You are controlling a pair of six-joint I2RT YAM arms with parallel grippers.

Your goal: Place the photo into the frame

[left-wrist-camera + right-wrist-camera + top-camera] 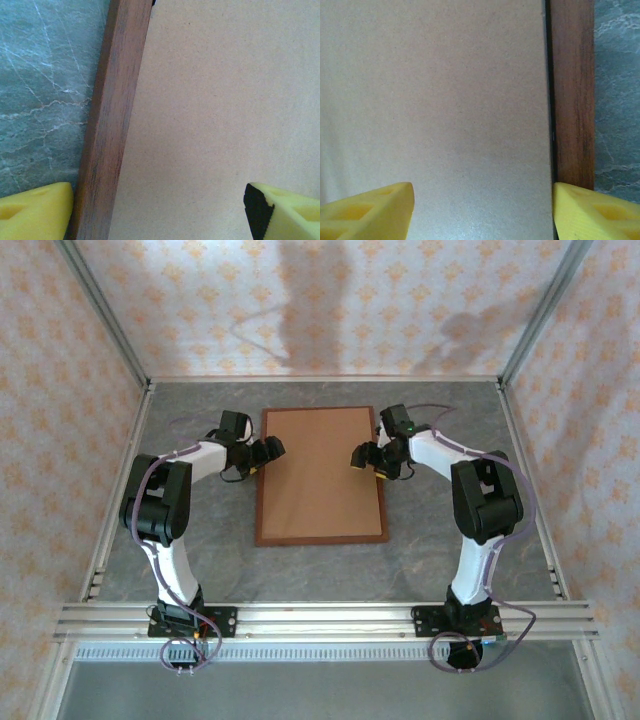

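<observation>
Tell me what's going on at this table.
A wooden frame lies flat on the grey table, with a plain brown backing board sitting in it. The left claw is at the frame's left rail and the right claw is at its right rail, one on each side. Both claws are open and hold nothing.
</observation>
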